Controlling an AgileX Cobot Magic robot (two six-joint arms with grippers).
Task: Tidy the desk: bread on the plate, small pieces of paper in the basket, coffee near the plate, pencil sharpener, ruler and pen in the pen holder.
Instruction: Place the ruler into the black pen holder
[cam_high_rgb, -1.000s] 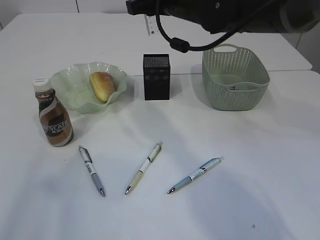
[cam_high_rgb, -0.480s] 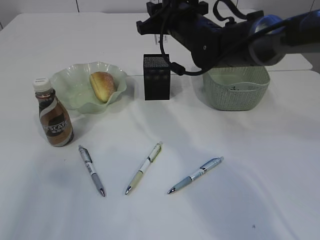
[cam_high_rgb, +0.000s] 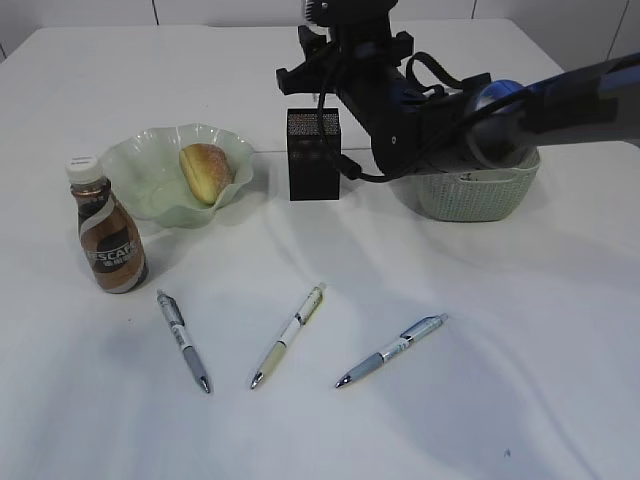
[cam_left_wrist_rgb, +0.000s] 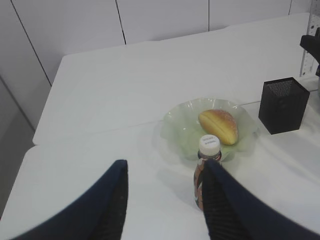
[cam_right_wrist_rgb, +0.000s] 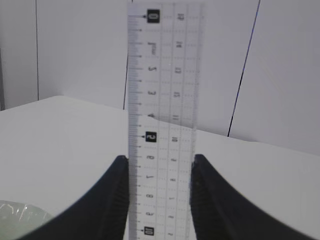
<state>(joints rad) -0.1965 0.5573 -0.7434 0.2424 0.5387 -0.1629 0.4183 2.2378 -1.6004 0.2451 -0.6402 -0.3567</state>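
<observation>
Clear plastic ruler (cam_right_wrist_rgb: 161, 120); black mesh pen holder (cam_high_rgb: 313, 154).

A golden-brown bread (cam_high_rgb: 205, 171) sits in a pale green plate (cam_high_rgb: 140, 170). The pen holder (cam_high_rgb: 313, 154) is black mesh, the basket (cam_high_rgb: 470, 192) sage green, the ruler (cam_right_wrist_rgb: 160, 125) clear with black markings.

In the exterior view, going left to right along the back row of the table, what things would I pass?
Coffee → plate → bread → pen holder → basket, which is partly hidden behind the right arm.
</observation>
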